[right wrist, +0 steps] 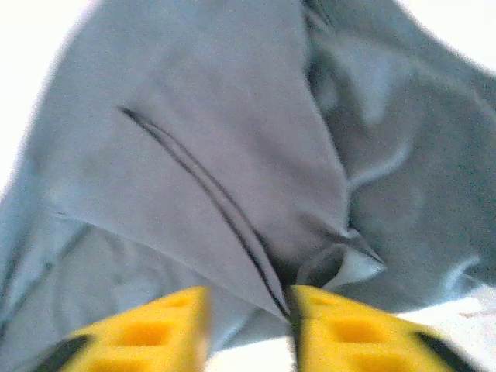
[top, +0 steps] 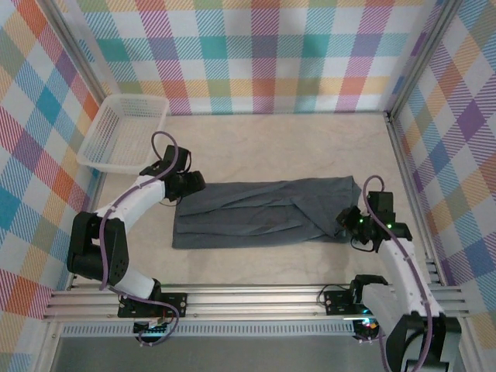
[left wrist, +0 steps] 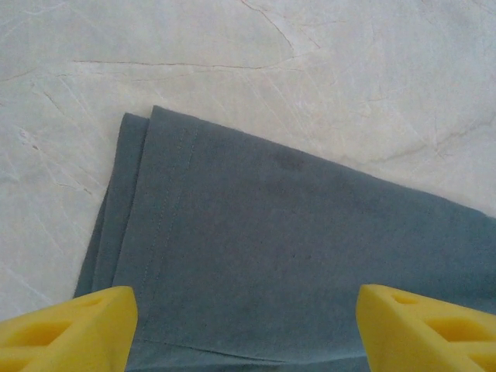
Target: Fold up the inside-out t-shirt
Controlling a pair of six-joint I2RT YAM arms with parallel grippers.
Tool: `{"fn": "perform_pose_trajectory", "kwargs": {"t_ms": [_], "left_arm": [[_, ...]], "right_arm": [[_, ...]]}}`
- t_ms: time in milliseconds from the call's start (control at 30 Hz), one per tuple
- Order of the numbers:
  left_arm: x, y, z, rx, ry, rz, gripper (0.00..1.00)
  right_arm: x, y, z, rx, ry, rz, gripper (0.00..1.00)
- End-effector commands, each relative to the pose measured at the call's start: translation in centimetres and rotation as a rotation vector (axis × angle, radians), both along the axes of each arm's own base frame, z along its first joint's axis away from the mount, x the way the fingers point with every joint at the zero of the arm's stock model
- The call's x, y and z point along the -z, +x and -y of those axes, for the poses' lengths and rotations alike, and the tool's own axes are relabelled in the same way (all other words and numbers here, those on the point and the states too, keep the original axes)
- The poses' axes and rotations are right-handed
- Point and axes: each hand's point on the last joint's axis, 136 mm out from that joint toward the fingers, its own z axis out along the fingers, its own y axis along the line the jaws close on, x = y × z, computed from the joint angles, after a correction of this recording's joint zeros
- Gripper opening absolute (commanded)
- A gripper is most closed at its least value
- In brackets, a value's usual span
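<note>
Slate-grey inside-out t-shirt point(top: 263, 213) lies mid-table as a long band, rumpled at its right end. I judge the lengthwise fold done, the crosswise one left. Left gripper point(left wrist: 246, 293) spread over the hem corner; right gripper point(right wrist: 249, 294) parted, pinching nothing. Next I need firm corner pinches. Pale marbled table point(top: 271, 147), white basket point(top: 124, 132), checked walls point(top: 256, 54).

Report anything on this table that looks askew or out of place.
The slate blue-grey cloth t-shirt is uneven: its left end lies flat with a straight hem, but its right end, beside the right gripper, is bunched into ridges and creases.
</note>
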Motion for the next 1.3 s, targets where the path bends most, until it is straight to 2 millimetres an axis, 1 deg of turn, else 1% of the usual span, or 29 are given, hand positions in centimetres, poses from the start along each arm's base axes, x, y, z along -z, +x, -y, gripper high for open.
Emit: {"fn": "perform_pose_trajectory", "kwargs": {"t_ms": [0,33,133,200,300,367,400,500,600,667,733,767,800,833,900,933,967,1033,1067,1133,1167,1200,1233,1267], "left_arm": [[-0.7,0.3,1.0,0.031,-0.016,0.039,0.75],[-0.9,0.3,1.2,0.038,-0.02,0.049,0.75],[-1.6,0.3,2.1,0.067,-0.036,0.073,0.75],[-1.9,0.1,2.6,0.088,-0.035,0.082,0.75],[-1.7,-0.3,2.9,0.102,-0.027,0.076,0.75],[-1.9,-0.4,3.3,0.129,-0.036,0.077,0.76],[-2.1,-0.5,3.8,0.161,-0.053,0.08,0.75],[-2.8,-1.2,5.8,0.287,-0.119,0.06,0.76],[-3.2,-1.6,7.2,0.355,-0.177,0.05,0.77],[-3.3,-1.6,7.3,0.356,-0.185,0.054,0.78],[-3.2,-1.5,7.3,0.353,-0.18,0.051,0.78],[-3.2,-1.4,7.2,0.35,-0.177,0.049,0.78],[-3.0,-1.3,7.2,0.347,-0.172,0.045,0.78],[-2.9,-1.3,7.1,0.343,-0.164,0.037,0.78],[-2.6,-1.2,6.8,0.334,-0.149,0.025,0.79],[-2.5,-1.1,6.7,0.33,-0.142,0.019,0.79],[-2.4,-1.1,6.6,0.326,-0.139,0.015,0.79],[-2.3,-1.1,6.6,0.325,-0.135,0.011,0.78],[-2.2,-1.1,6.6,0.325,-0.134,0.008,0.78],[-2.3,-1.3,6.6,0.327,-0.138,0.007,0.79],[-2.2,-1.3,6.6,0.325,-0.14,0.007,0.79],[-2.2,-1.4,6.7,0.325,-0.144,0.009,0.79],[-2.1,-1.4,6.7,0.326,-0.148,0.012,0.79],[-2.0,-1.4,6.8,0.328,-0.151,0.013,0.79]], "right_arm": [[-5.6,4.7,-1.0,-0.063,-0.006,0.187,0.46],[-5.7,5.5,-1.7,-0.106,-0.015,0.172,0.47],[-4.2,8.4,-4.6,-0.236,-0.013,0.053,0.48],[-2.3,10.1,-5.9,-0.298,-0.024,-0.028,0.49],[0.2,12.5,-7.0,-0.352,-0.047,-0.098,0.5],[1.9,13.5,-7.2,-0.363,-0.051,-0.142,0.5],[2.6,13.8,-7.4,-0.371,-0.048,-0.157,0.5],[4.4,13.7,-8.2,-0.394,-0.014,-0.218,0.5],[5.4,12.9,-8.7,-0.413,-0.01,-0.257,0.49],[5.8,12.3,-8.7,-0.415,-0.021,-0.277,0.48],[5.8,11.7,-8.6,-0.422,-0.023,-0.285,0.43],[5.7,11.5,-8.7,-0.428,-0.018,-0.284,0.38],[5.6,11.3,-8.8,-0.433,-0.011,-0.286,0.29],[5.4,11.0,-8.8,-0.436,-0.008,-0.288,0.18],[4.9,10.3,-9.1,-0.441,0.009,-0.298,0.02],[4.5,9.8,-9.4,-0.447,0.028,-0.297,0.0],[4.1,9.1,-9.8,-0.449,0.047,-0.298,0.0],[3.3,6.9,-11.1,-0.465,0.095,-0.308,0.0],[3.3,5.5,-11.8,-0.476,0.102,-0.319,0.0],[3.4,2.0,-13.4,-0.497,0.116,-0.346,0.0],[3.5,0.7,-14.2,-0.505,0.142,-0.347,0.0],[3.5,-0.5,-15.2,-0.522,0.185,-0.343,0.04],[3.1,-1.1,-16.0,-0.542,0.231,-0.331,0.18],[2.5,-1.4,-16.3,-0.558,0.256,-0.322,0.3]]}}
